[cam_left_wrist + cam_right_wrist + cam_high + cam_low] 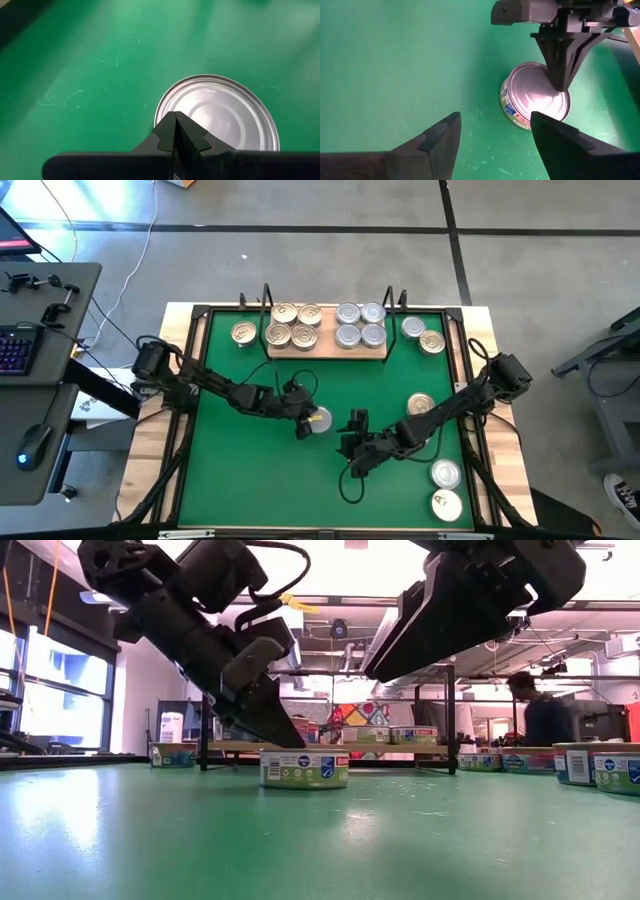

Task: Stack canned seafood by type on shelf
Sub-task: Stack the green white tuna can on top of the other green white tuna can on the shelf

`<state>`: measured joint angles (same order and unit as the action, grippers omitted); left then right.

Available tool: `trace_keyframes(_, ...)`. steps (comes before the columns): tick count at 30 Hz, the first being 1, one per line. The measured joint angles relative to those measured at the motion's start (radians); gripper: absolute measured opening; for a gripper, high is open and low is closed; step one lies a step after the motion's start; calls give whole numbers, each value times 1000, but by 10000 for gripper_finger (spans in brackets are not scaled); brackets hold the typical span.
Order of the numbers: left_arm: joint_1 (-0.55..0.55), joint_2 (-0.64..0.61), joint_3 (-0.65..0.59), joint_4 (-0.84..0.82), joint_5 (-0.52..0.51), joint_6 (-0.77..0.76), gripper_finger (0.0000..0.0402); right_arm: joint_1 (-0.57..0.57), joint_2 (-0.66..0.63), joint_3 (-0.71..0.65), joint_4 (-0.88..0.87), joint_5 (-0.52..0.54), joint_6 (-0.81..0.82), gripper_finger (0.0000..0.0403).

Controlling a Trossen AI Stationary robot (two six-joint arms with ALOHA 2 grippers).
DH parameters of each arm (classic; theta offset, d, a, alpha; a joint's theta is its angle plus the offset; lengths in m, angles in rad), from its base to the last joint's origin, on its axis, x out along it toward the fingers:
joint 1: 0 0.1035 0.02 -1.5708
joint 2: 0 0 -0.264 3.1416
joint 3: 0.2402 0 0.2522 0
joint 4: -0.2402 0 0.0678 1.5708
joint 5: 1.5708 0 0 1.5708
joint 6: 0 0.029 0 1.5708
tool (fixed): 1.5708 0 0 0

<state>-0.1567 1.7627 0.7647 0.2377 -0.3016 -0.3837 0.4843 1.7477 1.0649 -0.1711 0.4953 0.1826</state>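
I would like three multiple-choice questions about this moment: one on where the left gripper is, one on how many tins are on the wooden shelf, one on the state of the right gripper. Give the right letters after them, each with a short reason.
1. Where is the left gripper?
A. over the shelf
B. above a silver-lidded tin on the green mat
C. off the table

2. How many tins show from above on the shelf?
A. two
B. eight
C. fourteen

3. How is the right gripper?
A. open and empty
B. shut on a tin
C. shut on the shelf

Answers:
1 B: the left wrist view shows the shut fingers just over the silver lid.
2 B: the high view shows four gold-lidded tins and four silver-lidded tins there.
3 A: the right wrist view shows its fingers apart with nothing held between them.
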Motion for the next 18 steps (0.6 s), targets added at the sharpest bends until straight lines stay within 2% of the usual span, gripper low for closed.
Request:
trace_keyframes(8, -6, -27, -3, 5, -34, 1, 0, 0, 0, 0, -2, 0, 0, 233)
trace_keyframes(12, 16, -15, -1, -20, -2, 1, 0, 0, 0, 0, -4, -1, 0, 233)
trace_keyframes(18, 22, -1, 1, -32, -24, -5, 0, 0, 0, 0, -1, -1, 0, 233)
